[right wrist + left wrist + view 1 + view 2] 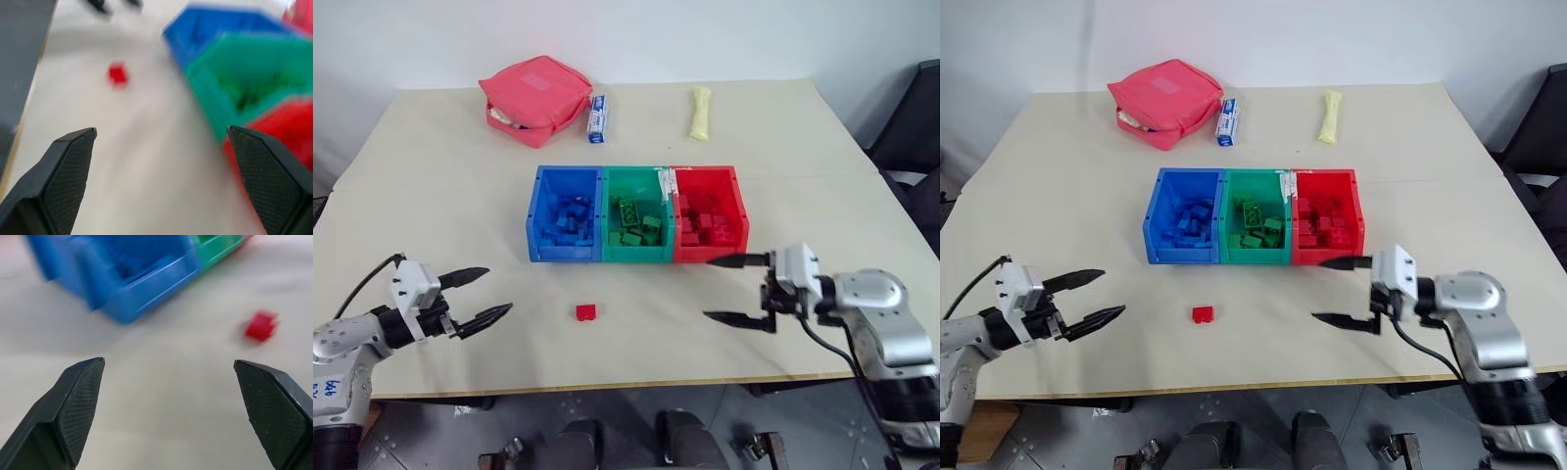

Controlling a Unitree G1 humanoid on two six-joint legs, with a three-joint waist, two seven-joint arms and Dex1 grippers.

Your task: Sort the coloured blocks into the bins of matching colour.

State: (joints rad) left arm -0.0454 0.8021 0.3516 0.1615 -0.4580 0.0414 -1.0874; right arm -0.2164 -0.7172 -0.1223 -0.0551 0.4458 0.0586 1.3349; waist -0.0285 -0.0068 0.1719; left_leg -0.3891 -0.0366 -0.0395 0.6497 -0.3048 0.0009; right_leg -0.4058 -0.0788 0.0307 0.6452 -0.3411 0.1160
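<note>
One red block (585, 311) lies alone on the table in front of the bins. The three joined bins stand mid-table: blue bin (534, 220) with several blue blocks, green bin (637, 178) with green blocks, red bin (738, 206) with red blocks. My left gripper (477, 297) hovers open at the front left, pointing toward the red block (260, 326), nothing between its fingers. My right gripper (736, 288) is open at the front right, just in front of the red bin's near corner, empty, pointing left toward the loose red block (117, 74).
A pink-red zipped pouch (534, 98) sits at the back left of the table, a small blue-white box (597, 119) beside it, and a pale yellow roll (701, 112) at the back, right of centre. The table's front edge (607, 384) runs close beneath both grippers.
</note>
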